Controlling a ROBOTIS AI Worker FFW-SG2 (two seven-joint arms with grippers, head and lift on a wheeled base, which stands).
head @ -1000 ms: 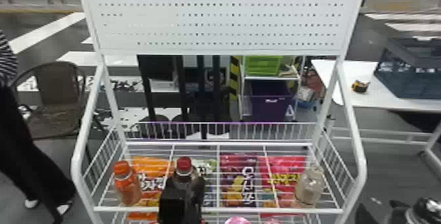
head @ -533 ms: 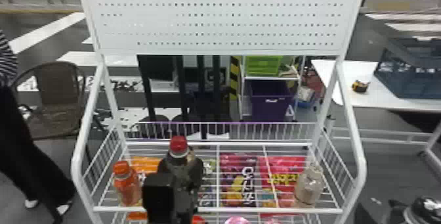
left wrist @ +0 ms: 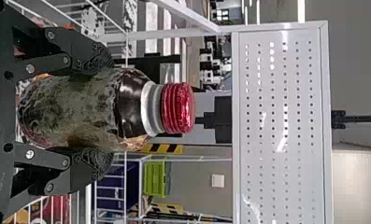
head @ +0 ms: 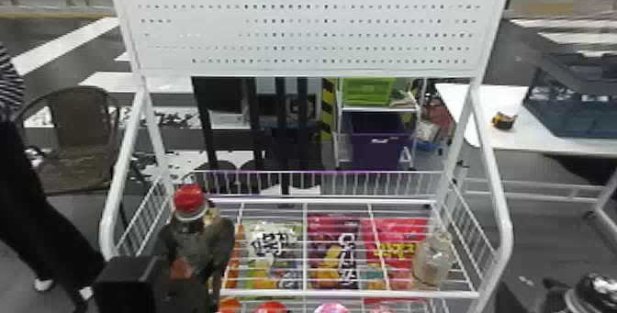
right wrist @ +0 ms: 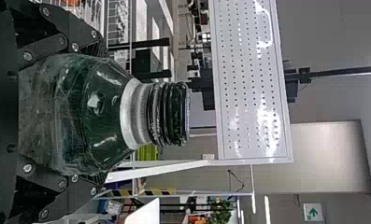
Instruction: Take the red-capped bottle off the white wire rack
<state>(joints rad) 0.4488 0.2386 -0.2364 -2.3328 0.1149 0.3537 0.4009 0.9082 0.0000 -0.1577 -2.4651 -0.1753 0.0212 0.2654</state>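
Where the red-capped bottle (head: pixel 188 199) is: up at the left end of the shelf, close to the front left corner in the head view. It stands with its red cap on top, nearly straight up. Its bottom is hidden, so I cannot tell if it touches the wires.
Left end effector (head: pixel 197 237): squeezing the red-capped bottle, with one black finger on each side of its body. The cap and neck stick out past the fingers.
Right end effector (head: pixel 556 296): squeezing a green bottle between its two fingers, out past the right edge of the rack, down by the bottom right corner of the head view.
Green bottle (right wrist: pixel 99 112): see-through, with a dark cap and a pale ring just under the cap.
White wire rack (head: pixel 349 294): white bars, with wire sides along its left, right and back edges.
Tan bottle (head: pixel 431 259): upright on the shelf, near the front right corner.
Snack bags: under the wires, side by side. An orange bag comes first, then a green and white bag (head: pixel 271 243), then a purple bag (head: pixel 333 257), then a red bag (head: pixel 399 238) toward the right edge.
Board (head: pixel 307 27): white, full of little holes, up high above the back edge.
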